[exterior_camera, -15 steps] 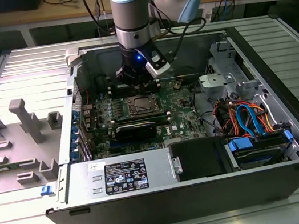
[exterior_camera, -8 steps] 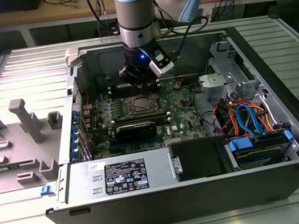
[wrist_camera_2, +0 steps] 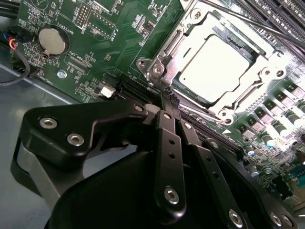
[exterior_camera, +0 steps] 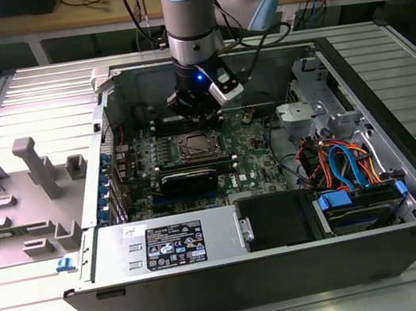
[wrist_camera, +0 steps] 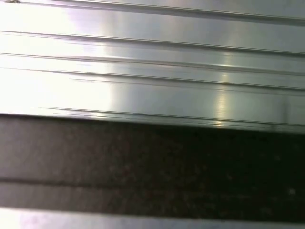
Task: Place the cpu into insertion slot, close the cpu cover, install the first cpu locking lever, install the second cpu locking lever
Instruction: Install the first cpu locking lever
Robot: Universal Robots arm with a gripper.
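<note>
One robot arm (exterior_camera: 187, 14) hung down into the open computer case (exterior_camera: 294, 277). Its gripper (wrist_camera_2: 167, 95) had its two black fingers (wrist_camera_2: 169, 119) pressed tight together, and it seemed to hold nothing, though the tips were hard to see. The tips sat just beside a corner of the insertion slot (exterior_camera: 201, 147) on the green motherboard (wrist_camera_2: 95, 28). The cpu (wrist_camera_2: 217, 69) lay flat inside the slot. The cpu cover (wrist_camera_2: 259, 78) was down over it, and the chip's pale top showed through the window. A thin metal rod (wrist_camera_2: 248, 21) ran along one edge of the cover.
</note>
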